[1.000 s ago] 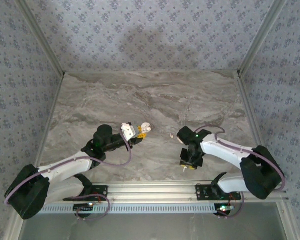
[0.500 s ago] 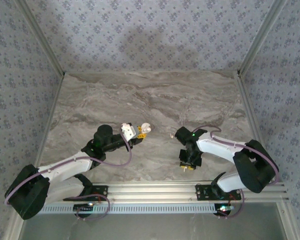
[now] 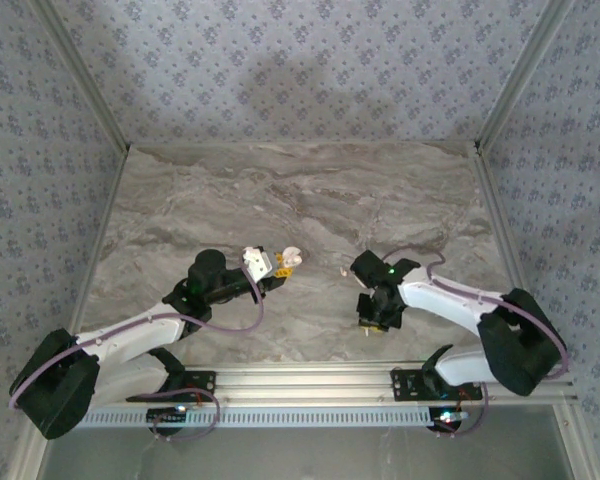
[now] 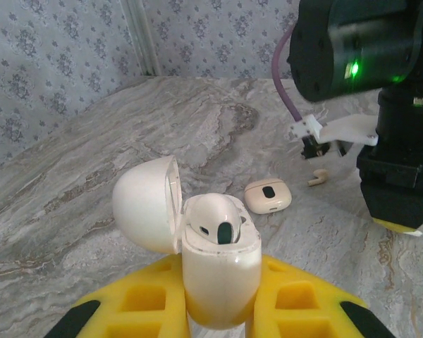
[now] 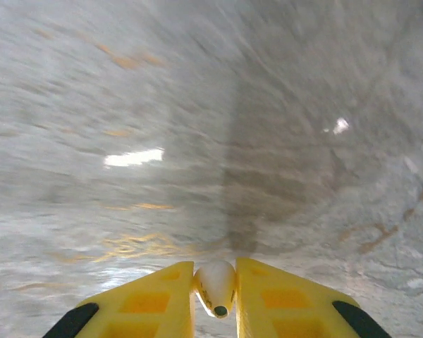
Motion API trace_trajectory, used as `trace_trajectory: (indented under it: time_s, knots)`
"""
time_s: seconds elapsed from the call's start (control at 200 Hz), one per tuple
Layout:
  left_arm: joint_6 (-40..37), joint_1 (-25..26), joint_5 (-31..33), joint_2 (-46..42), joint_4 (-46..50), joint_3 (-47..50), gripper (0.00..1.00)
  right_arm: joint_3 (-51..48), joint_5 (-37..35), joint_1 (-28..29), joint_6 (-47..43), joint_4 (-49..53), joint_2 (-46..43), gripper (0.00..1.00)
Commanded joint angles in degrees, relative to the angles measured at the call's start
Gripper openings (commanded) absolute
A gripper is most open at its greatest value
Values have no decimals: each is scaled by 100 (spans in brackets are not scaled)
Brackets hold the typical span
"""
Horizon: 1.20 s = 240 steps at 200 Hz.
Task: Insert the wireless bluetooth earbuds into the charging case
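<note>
Left gripper (image 4: 221,304) pinches the open charging case (image 4: 218,264); right gripper (image 5: 216,299) clamps an earbud (image 5: 216,280); cream oval piece (image 4: 268,195) lies at the case's one o'clock.

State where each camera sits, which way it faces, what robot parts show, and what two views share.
Top external: above and behind the robot, looking down on the grey marbled table; left arm and right arm show.
Left wrist: on its arm, looking across the table; the yellow left claw grips an open white charging case.
Right wrist: on its arm, facing the blurred tabletop; the right claw pinches a small whitish earbud.
Shared: top and left wrist views both show the case and right arm.
</note>
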State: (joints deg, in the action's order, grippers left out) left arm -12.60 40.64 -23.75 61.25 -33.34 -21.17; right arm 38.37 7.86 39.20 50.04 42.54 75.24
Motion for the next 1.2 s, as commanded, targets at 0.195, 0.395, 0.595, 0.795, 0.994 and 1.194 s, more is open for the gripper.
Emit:
trace_trajectory:
  time_s: [0.195, 0.395, 0.595, 0.795, 0.994, 1.194]
  knots:
    - [252, 93, -16, 404, -902, 95, 10, -79, -601, -15, -405, -1222, -1091, 21]
    - [485, 197, 223, 834, -1652, 92, 10, 197, -765, -57, -1163, -2288, -1489, 22]
    - [469, 300, 284, 1087, -1834, -101, 10, 592, -566, -240, -1867, -2921, -1536, 22]
    - [549, 352, 291, 1196, -1919, -254, 10, 1011, -69, -276, -2283, -3457, -1391, 22]
    - [708, 350, 355, 1246, -2124, -302, 10, 903, 504, -196, -2271, -4337, -1390, 22]
    - [818, 352, 390, 1264, -2269, -307, 10, 811, 740, -64, -2234, -4762, -1335, 22]
